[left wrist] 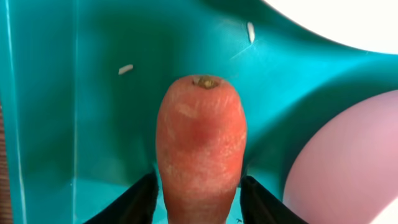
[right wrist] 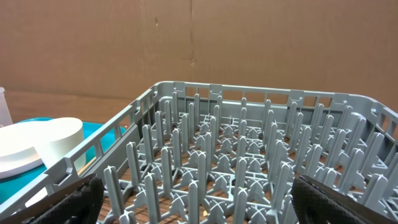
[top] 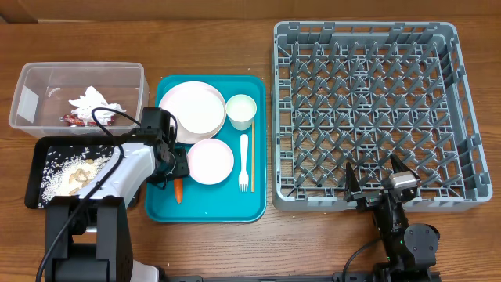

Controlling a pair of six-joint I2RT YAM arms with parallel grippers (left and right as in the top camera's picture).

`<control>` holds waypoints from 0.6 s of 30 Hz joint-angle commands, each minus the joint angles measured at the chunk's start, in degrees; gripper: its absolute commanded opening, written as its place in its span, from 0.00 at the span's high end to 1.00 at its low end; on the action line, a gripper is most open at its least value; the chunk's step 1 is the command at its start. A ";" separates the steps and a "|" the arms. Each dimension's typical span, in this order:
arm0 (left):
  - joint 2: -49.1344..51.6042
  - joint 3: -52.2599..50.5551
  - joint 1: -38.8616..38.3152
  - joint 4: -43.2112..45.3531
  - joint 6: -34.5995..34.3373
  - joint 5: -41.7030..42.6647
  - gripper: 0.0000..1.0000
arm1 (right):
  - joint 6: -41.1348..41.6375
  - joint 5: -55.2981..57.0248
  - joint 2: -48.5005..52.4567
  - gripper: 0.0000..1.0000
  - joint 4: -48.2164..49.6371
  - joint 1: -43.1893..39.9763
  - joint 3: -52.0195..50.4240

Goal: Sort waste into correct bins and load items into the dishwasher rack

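The dishwasher rack (top: 364, 31) stands bare of dishes. The right gripper (top: 378, 178) sits at its six o'clock edge, jaws spread wide. Next in size is the teal tray (top: 211, 207), with the black tray (top: 31, 180) (food scraps (top: 82, 174) within) at its nine o'clock. The carrot (left wrist: 200, 143) lies in the teal tray's seven o'clock corner. The left gripper (top: 177, 171) has its jaws close on both flanks, though we cannot tell whether they clamp it. We advise a mid-body grip and a straight lift before crossing over. We find no legible writing.
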 commanded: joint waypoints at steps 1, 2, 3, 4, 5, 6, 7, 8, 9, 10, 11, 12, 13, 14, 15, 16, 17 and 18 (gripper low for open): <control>0.42 -0.72 -0.39 0.55 -0.13 -0.55 0.41 | 0.15 -0.07 -0.35 0.00 0.26 0.28 -0.59; 0.42 -0.74 -0.39 0.52 -0.13 -0.37 0.28 | 0.15 -0.07 -0.35 0.00 0.26 0.28 -0.59; 0.42 -0.74 -0.37 0.35 -0.09 -0.20 0.21 | 0.15 -0.07 -0.35 0.00 0.26 0.28 -0.59; 0.42 -0.74 -0.39 0.20 -0.02 -0.02 0.11 | 0.15 -0.07 -0.35 0.00 0.26 0.28 -0.59; 0.42 -0.74 -0.39 0.20 -0.02 0.02 0.00 | 0.15 -0.07 -0.35 0.00 0.26 0.28 -0.59; 0.42 -0.74 -0.39 0.20 -0.02 0.02 0.00 | 0.15 -0.07 -0.35 0.00 0.26 0.28 -0.59; 0.42 -0.74 -0.39 0.20 -0.04 0.02 0.00 | 0.15 -0.07 -0.35 0.00 0.26 0.28 -0.59; 0.42 -0.74 -0.39 0.22 -0.04 0.04 0.00 | 0.15 -0.07 -0.35 0.00 0.26 0.28 -0.59; 0.42 -0.74 -0.39 0.20 -0.02 0.02 0.00 | 0.15 -0.07 -0.35 0.00 0.26 0.28 -0.59; 0.42 -0.74 -0.37 0.17 -0.04 0.02 0.00 | 0.15 -0.07 -0.35 0.00 0.26 0.28 -0.59; 0.42 -0.74 -0.37 0.20 -0.02 0.02 0.00 | 0.17 -0.07 -0.35 0.00 0.26 0.28 -0.59; 0.42 -0.74 -0.39 0.20 -0.04 0.02 0.00 | 0.15 -0.07 -0.35 0.00 0.26 0.28 -0.59; 0.42 -0.74 -0.37 0.20 -0.02 0.02 0.00 | 0.15 -0.07 -0.35 0.00 0.26 0.28 -0.59; 0.42 -0.74 -0.39 0.20 -0.02 0.02 0.01 | 0.15 -0.07 -0.35 0.00 0.26 0.28 -0.59; 0.42 -0.74 -0.37 0.22 -0.04 0.00 0.05 | 0.17 -0.07 -0.35 0.00 0.26 0.28 -0.59; 0.42 -0.74 -0.37 0.26 -0.04 -0.02 0.11 | 0.17 -0.07 -0.35 0.00 0.26 0.28 -0.59; 0.42 -0.74 -0.37 0.37 -0.04 -0.04 0.19 | 0.15 -0.07 -0.35 0.00 0.26 0.28 -0.59; 0.42 -0.74 -0.39 0.42 -0.04 -0.04 0.22 | 0.15 -0.07 -0.35 0.00 0.26 0.28 -0.59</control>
